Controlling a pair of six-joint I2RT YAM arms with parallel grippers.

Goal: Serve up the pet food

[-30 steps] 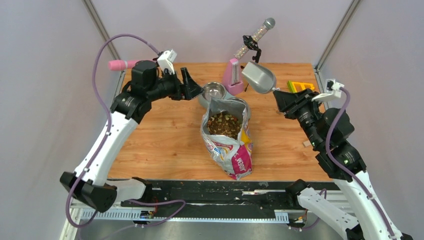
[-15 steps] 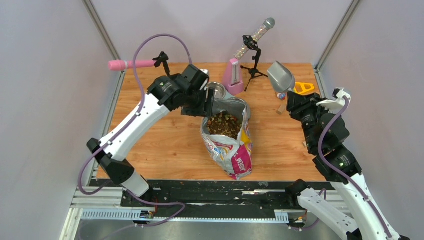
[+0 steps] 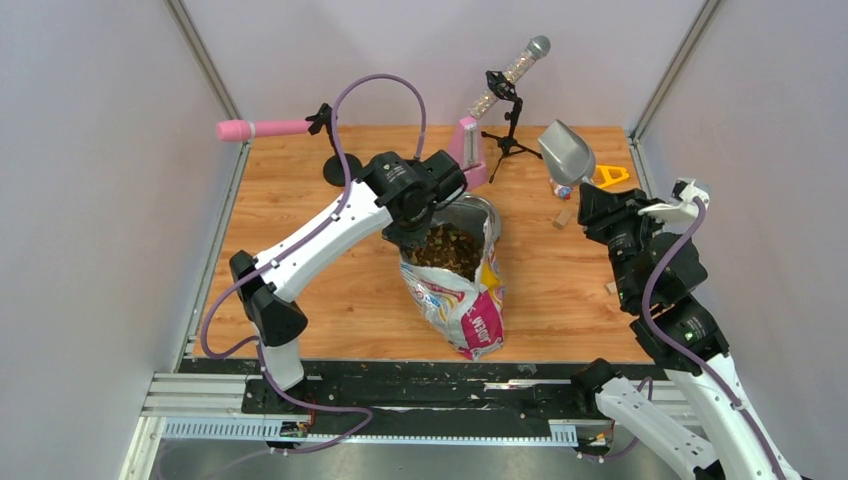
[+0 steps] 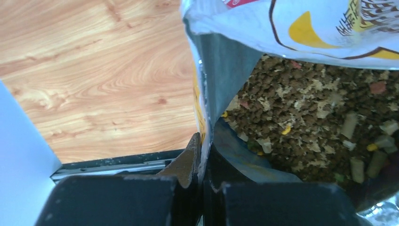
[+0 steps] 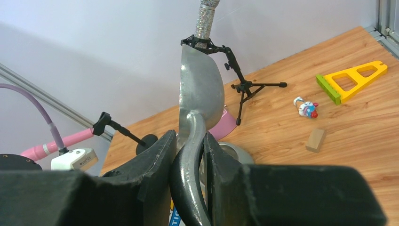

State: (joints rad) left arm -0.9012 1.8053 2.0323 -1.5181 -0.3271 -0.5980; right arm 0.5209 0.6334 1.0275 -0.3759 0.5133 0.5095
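The pet food [image 3: 448, 248] is brown kibble with paler chunks, filling the open printed bag [image 3: 465, 310] that lies mid-table. My left gripper [image 3: 412, 235] is shut on the bag's left rim. In the left wrist view the foil edge [image 4: 203, 117] is pinched between the fingers of the left gripper [image 4: 203, 146], with kibble [image 4: 306, 113] just to the right. My right gripper [image 3: 592, 200] is at the right rear, shut on the handle of a metal scoop [image 3: 565, 152]. The scoop [image 5: 200, 89] points out level from the right gripper [image 5: 190, 141], apart from the bag.
A steel bowl [image 5: 234, 151] sits behind the bag, mostly hidden by the left arm in the top view. A pink microphone [image 3: 255, 129], a silver microphone on a tripod [image 3: 512, 75] and a pink stand [image 3: 468, 150] are at the rear. A yellow toy [image 3: 612, 176], a small figure [image 5: 306, 107] and a wooden block [image 5: 315, 140] are at the right.
My left arm came down from beside the bowl to the bag, and its jaws closed on the bag's left rim. The right arm drew the scoop slightly right.
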